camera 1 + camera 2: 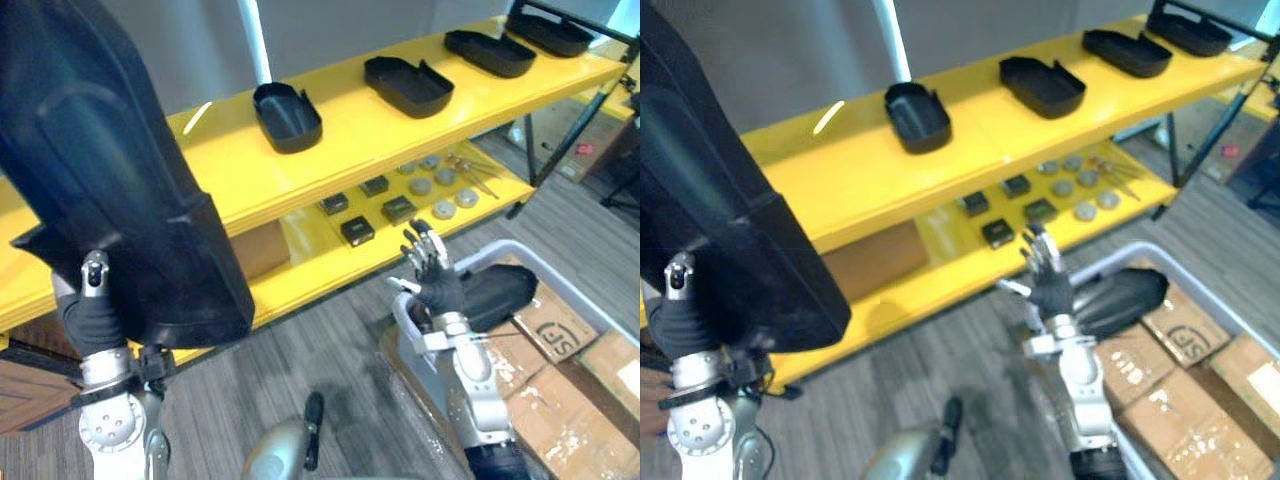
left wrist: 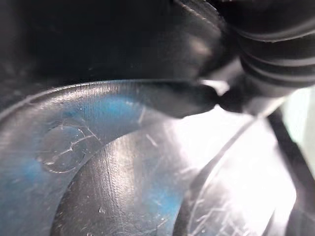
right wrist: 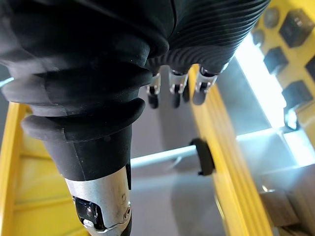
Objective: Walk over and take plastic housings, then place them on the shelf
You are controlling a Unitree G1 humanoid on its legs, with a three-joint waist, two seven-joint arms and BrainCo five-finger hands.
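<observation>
A large black plastic housing (image 1: 100,170) is held upright at the left, close to the camera. My left hand (image 1: 95,315) grips its lower edge, thumb on its front face; the left wrist view looks into its scratched inner wall (image 2: 123,162). Behind it stands the yellow shelf (image 1: 380,140), whose top board carries several black housings, such as one (image 1: 287,115) near the middle and another (image 1: 408,85) to its right. My right hand (image 1: 435,280) hovers open, fingers spread, beside another black housing (image 1: 505,290) lying in a grey bin (image 1: 565,280).
The shelf's lower board holds small black boxes (image 1: 357,231) and grey discs (image 1: 443,208). Cardboard boxes (image 1: 570,400) fill the bin at the lower right. Grey wood-plank flooring lies between me and the shelf. A black frame leg (image 1: 560,140) stands at the shelf's right end.
</observation>
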